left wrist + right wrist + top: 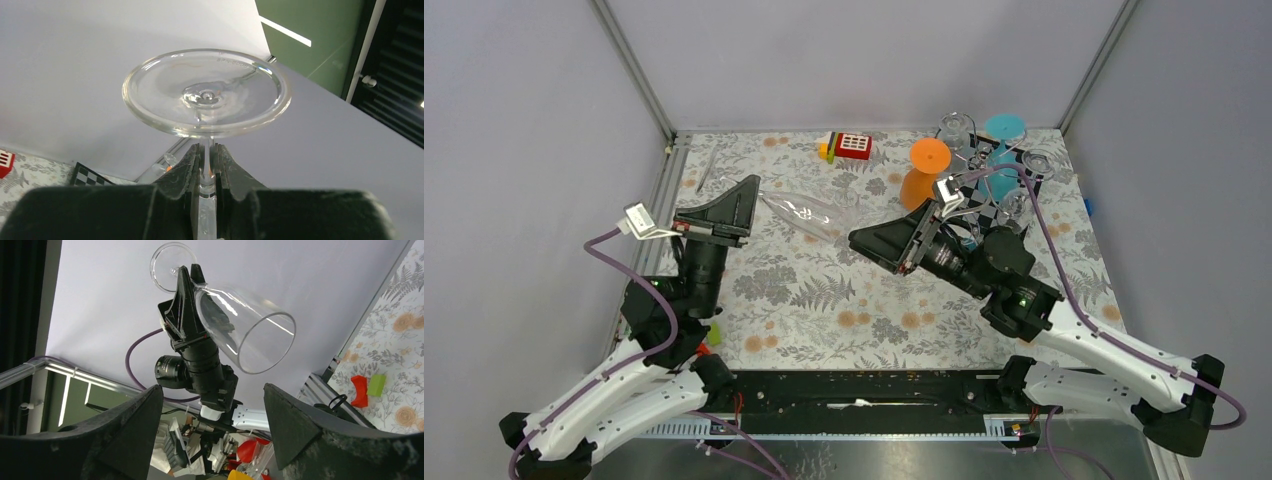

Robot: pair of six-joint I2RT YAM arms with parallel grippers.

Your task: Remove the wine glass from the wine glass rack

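Jaws on my left gripper (206, 150) are pinched shut on the stem of the wine glass (809, 213), between foot and bowl. My right gripper (212, 390) gapes wide, holding nothing. The glass lies sideways, raised over the table's left-middle, well apart from the wine glass rack (984, 178) at the far right. I judge it freed, so I'd tip it upright slowly and lower it foot-first, as that thin stem could slip. A floral cloth (824, 300) covers the table, and plain grey walls enclose it.

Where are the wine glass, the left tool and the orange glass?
wine glass (206, 95): left wrist view, its foot.
left tool (208, 152): left wrist view, between its fingertips.
orange glass (930, 155): top view, its round top.
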